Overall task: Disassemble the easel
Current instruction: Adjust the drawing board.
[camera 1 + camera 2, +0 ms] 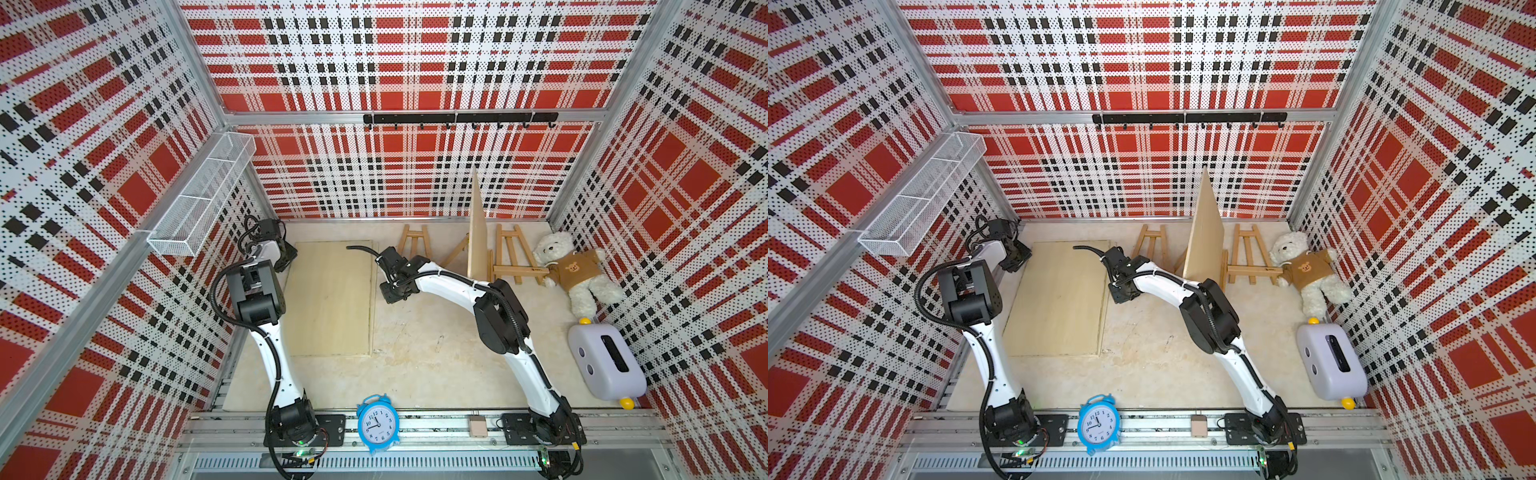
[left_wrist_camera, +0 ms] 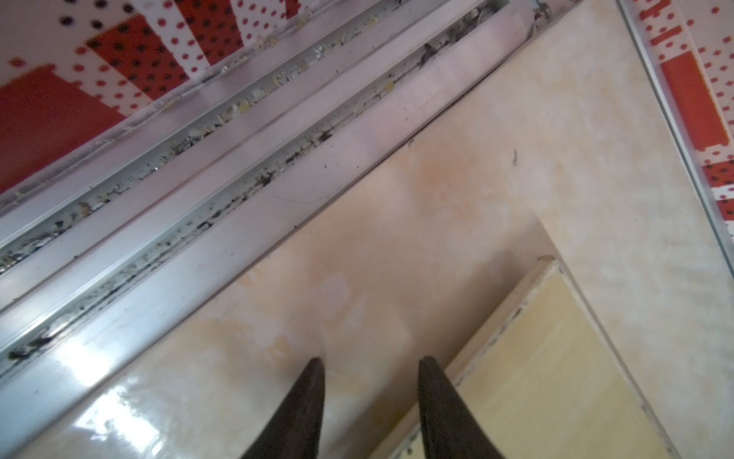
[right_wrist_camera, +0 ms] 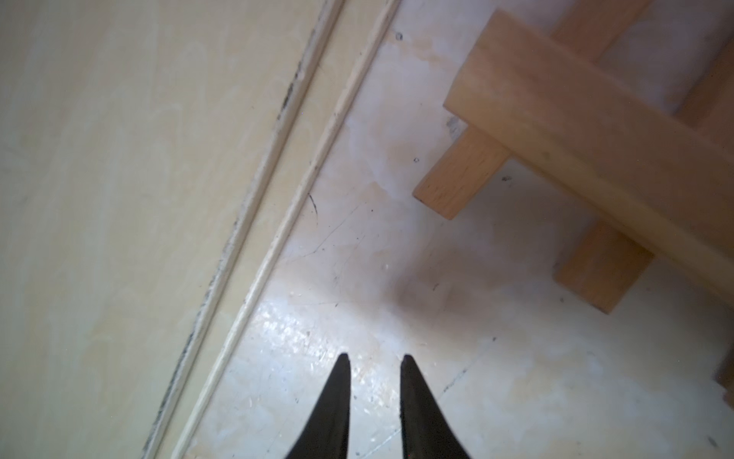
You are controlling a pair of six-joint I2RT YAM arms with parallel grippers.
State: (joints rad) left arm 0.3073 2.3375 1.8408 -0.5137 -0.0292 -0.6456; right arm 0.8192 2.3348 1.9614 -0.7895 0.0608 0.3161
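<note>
Plaid perforated walls in red, black and white on three sides of a pale, scuffed bench point(image 1: 436, 374). On its left half, a large flat board point(image 1: 328, 299) of light wood, with a second sheet's edge just showing beneath along the right side. At the back, right of centre, a narrower upright board point(image 1: 478, 232) standing on edge among wooden easel parts. A small easel point(image 1: 413, 243) to its left and a second easel point(image 1: 513, 257) to its right, just beside a white teddy bear point(image 1: 582, 270) in the corner. Nearer the front by the right wall, a lilac toaster point(image 1: 602, 361). On the front rail, a blue alarm clock point(image 1: 377, 422). Left pincer point(image 2: 369, 359) partly closed and empty, low over the bench by the flat board's far left corner. Right pincer point(image 3: 375, 355) narrowly parted, empty, over bare bench between the flat board and the small easel.
</note>
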